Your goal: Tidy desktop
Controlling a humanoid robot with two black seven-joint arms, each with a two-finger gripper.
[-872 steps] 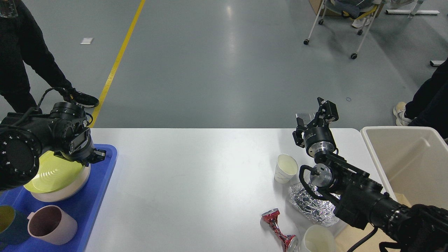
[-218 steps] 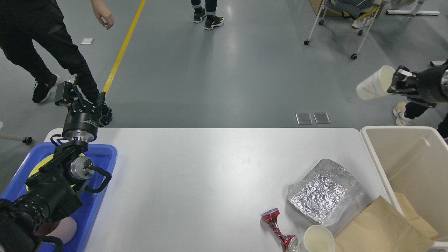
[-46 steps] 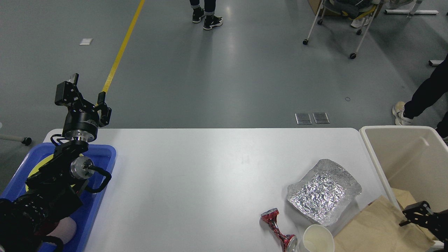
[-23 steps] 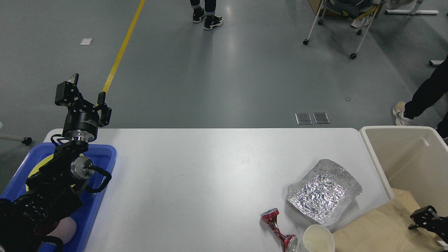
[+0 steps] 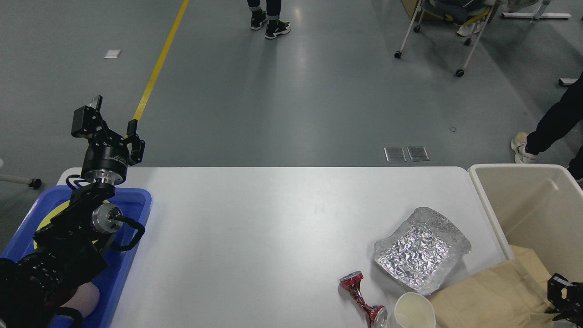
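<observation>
The left gripper (image 5: 110,123) is raised over the far left corner of the desktop (image 5: 255,246), its two fingers spread apart with nothing between them; straight below and toward me from it sits one blue plastic tray (image 5: 132,228), holding one yellow-green plate (image 5: 48,219) and one pinkish cup (image 5: 86,298), both mostly hidden behind the arm. The white desktop stretches to the right of that gripper, and its loose items lie well apart from it, all in the near right part: one sheet of crumpled aluminium foil (image 5: 421,256), one crushed red drink can (image 5: 362,301) just to the left of and below the foil, and one white paper cup (image 5: 413,312) standing upright beside the can at the near edge. The right gripper (image 5: 565,297) shows only as a dark shape at the lower right corner, and I cannot tell whether its fingers are apart or together; it sits against one brown paper bag (image 5: 487,298), which lies across the left wall of the one beige plastic bin (image 5: 489,200), with the cup and foil off to the gripper's left. Three people are partly visible on the grey floor beyond the table, seen only as legs and shoes
</observation>
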